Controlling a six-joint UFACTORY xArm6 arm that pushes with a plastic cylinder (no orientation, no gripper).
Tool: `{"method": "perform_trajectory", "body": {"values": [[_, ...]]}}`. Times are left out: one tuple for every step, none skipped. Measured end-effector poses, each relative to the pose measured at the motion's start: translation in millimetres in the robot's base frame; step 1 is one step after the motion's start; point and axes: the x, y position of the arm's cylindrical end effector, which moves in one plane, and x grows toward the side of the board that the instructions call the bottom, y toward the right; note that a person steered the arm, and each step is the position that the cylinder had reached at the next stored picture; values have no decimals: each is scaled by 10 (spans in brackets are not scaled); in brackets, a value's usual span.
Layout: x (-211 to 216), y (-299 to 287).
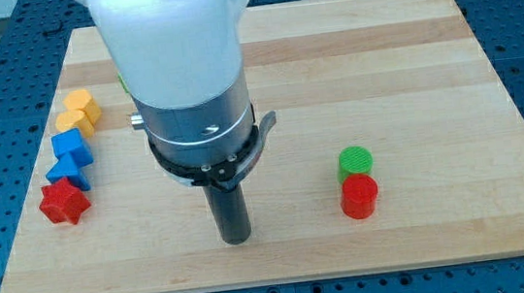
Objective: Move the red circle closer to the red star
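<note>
The red circle (359, 197) is a short red cylinder at the view's lower right, touching a green cylinder (355, 163) just above it. The red star (63, 202) lies at the view's lower left near the board's left edge. My tip (237, 238) is on the board at the bottom middle, between the two red blocks. It is well to the left of the red circle and touches no block.
Two blue blocks (72, 148) (68, 173) and two yellow-orange blocks (79, 105) (74, 123) line up above the red star along the left edge. The arm's white and black body (186, 76) hides the board's upper middle. The wooden board (430, 70) lies on a blue perforated table.
</note>
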Motion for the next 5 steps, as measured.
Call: {"method": "perform_trajectory", "body": {"values": [[19, 309], [20, 885], [20, 1391], [19, 1875], [18, 1981]]}}
